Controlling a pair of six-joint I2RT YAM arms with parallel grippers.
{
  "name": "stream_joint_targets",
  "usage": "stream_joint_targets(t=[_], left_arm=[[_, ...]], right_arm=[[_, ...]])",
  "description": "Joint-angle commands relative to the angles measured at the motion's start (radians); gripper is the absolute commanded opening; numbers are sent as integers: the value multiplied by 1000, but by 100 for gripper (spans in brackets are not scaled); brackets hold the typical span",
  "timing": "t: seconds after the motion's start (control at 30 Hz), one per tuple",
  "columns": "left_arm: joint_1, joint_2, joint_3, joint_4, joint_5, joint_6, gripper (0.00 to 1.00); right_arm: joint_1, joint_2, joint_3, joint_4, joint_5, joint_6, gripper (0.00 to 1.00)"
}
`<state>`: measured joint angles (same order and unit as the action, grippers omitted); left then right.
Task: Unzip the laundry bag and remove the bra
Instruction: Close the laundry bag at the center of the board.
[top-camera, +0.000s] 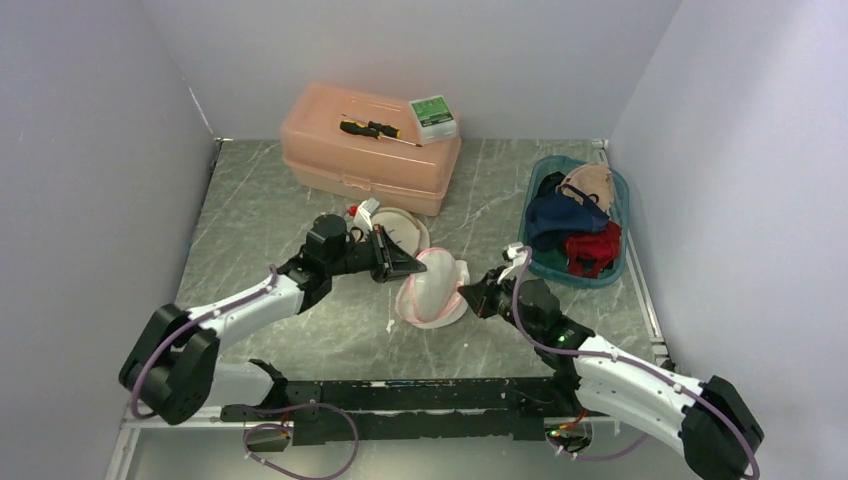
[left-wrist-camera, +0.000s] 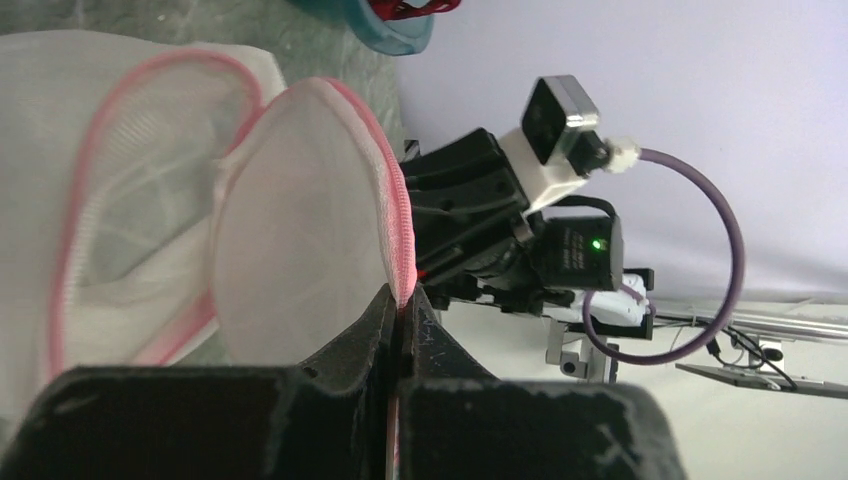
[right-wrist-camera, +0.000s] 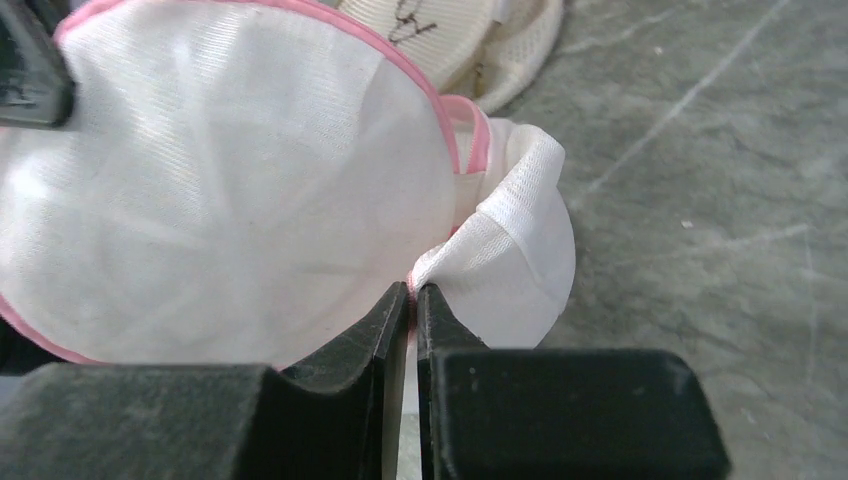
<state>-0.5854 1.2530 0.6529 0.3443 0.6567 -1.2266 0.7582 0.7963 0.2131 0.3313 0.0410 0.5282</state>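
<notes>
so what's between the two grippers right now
The white mesh laundry bag, pinched by the left gripper on one side and the right gripper on the other; the top view shows it.

Lab test cell, plain white walls (top-camera: 420, 60), grey marbled tabletop (top-camera: 260, 210)

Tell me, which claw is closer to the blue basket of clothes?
Right. The right gripper pinches the laundry bag on its side toward the blue basket; the left gripper pinches the bag's opposite edge, farther away.
</notes>
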Motion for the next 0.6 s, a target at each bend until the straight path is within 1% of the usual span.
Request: stream_joint_targets(t=[0.0, 0.13, 0.17, 0.2, 0.3, 0.37, 0.47, 0.57], left_arm=[[4, 89, -39, 293, 36, -66, 3], [4, 173, -44, 411, 56, -102, 2], [4, 187, -44, 451, 64, -111, 3], [4, 196, -44, 470, 68, -117, 3], [4, 200, -35, 447, 74, -98, 3], [4, 192, -25, 408, 74, -75, 3], [4, 180, -14, 373, 75, -52, 3], [-2, 186, -10, 413, 85, -74, 3]], right_arm=[[6, -73, -15, -129, 64, 50, 11], [6, -78, -19, -176, 79, 43, 12], [7, -82, -16, -191, 88, 50, 15], [6, -90, -14, -208, 98, 58, 21], [7, -131, 12, -273, 131, 76, 50], [6, -157, 46, -323, 147, 87, 65], [7, -181, 99, -441, 176, 105, 71], [7, -224, 124, -502, 223, 129, 72]])
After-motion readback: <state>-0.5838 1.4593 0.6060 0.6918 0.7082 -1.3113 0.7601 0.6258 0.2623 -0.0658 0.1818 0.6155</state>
